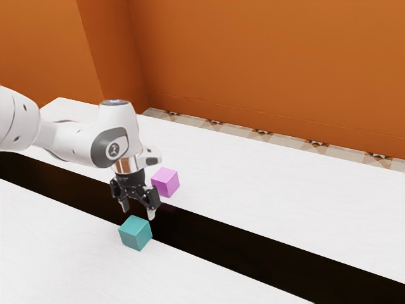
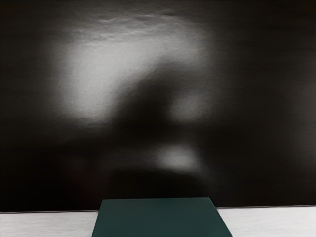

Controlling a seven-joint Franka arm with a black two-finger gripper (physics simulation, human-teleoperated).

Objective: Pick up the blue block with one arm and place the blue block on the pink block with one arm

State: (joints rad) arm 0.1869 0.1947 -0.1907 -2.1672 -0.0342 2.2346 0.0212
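A teal-blue block [image 1: 135,232] rests on the near white table strip, at the edge of the black gap. The same block [image 2: 161,217] appears dark green in the wrist view, just under my hand. My gripper [image 1: 137,209] hovers a little above and behind that block, fingers open and pointing down, with nothing between them. A pink block [image 1: 165,182] sits on the far white strip, just past the gripper toward the exterior view's right.
A glossy black strip [image 1: 266,250] runs diagonally between the two white table surfaces [image 1: 285,190]. Orange walls [image 1: 266,57] rise behind the table, with a patterned floor border at their foot.
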